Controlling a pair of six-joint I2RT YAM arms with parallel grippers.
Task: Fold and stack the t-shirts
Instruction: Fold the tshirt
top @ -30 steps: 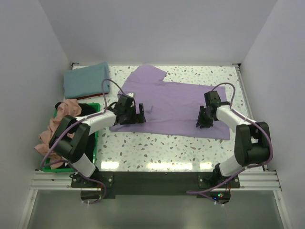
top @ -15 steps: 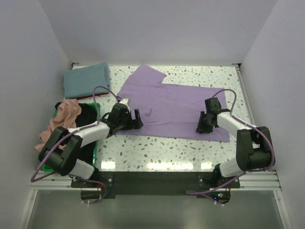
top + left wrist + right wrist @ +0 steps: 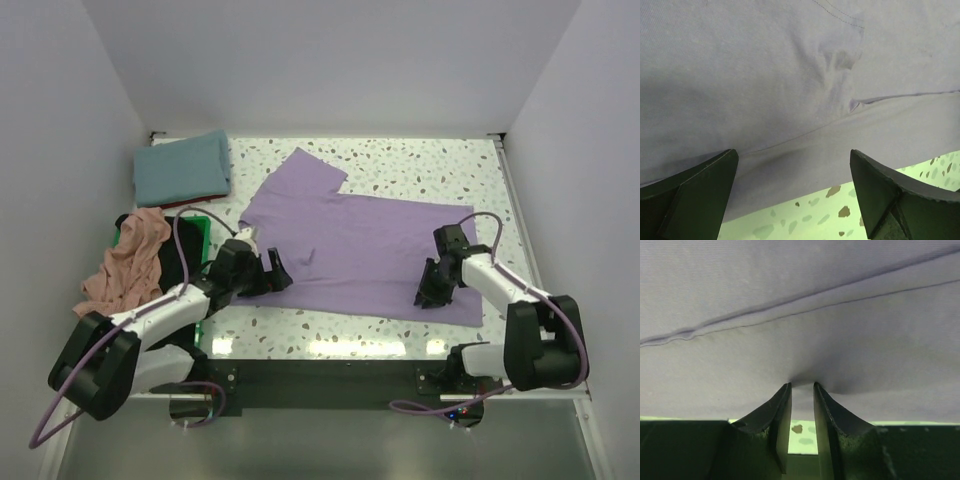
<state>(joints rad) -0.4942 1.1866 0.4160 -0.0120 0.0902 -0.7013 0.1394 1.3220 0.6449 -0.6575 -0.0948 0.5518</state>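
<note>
The lavender t-shirt lies spread flat across the middle of the table, one sleeve pointing to the back. My left gripper is open over its near-left hem; in the left wrist view the gripper straddles the shirt just above its edge. My right gripper sits at the near-right hem. In the right wrist view the gripper is nearly closed, pinching a pucker of the shirt. The folded teal t-shirt lies at the back left. The salmon pink t-shirt and the black t-shirt hang in the bin.
The green plastic bin stands at the left edge, close beside my left arm. White walls enclose the speckled table on three sides. The shirt's near hem lies close to the table's lit front edge.
Both grippers have drawn back toward the near edge, and the lavender shirt has slid with them. Its sleeve and top edge now lie farther from the back wall.
</note>
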